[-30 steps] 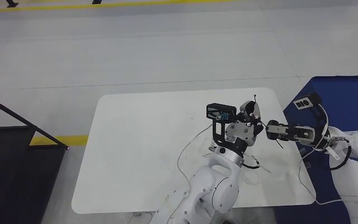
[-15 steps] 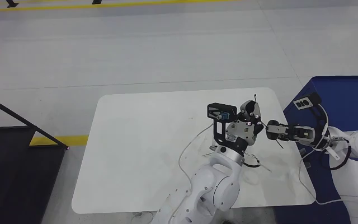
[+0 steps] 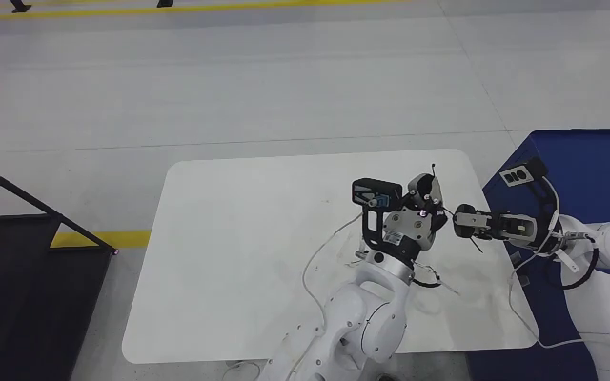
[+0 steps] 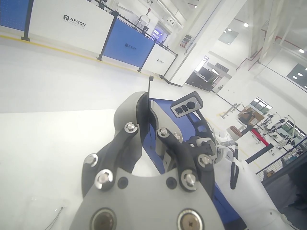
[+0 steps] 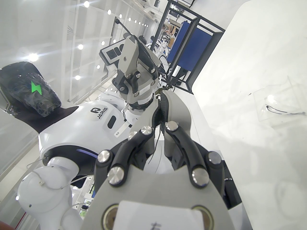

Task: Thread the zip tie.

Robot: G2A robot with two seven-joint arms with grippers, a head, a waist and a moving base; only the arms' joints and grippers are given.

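While pinching zip tie upright in left gripper w/ head end poking past tips, reckon on bringing right gripper, just beside, pressed on thin black strand (same tie's tail? can't tell), across to that head; nothing btwn, clear bag well apart on surface.

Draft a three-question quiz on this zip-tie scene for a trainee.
1. True or false: the left gripper is open.
2. Multiple choice: which part of the zip tie stands out past the left gripper's fingertips? A) its head end B) a closed loop C) nothing
3. Short answer: what is pinched in the right gripper?

Key: 1. False; it is shut on the zip tie. 2. A. 3. A thin black strip.
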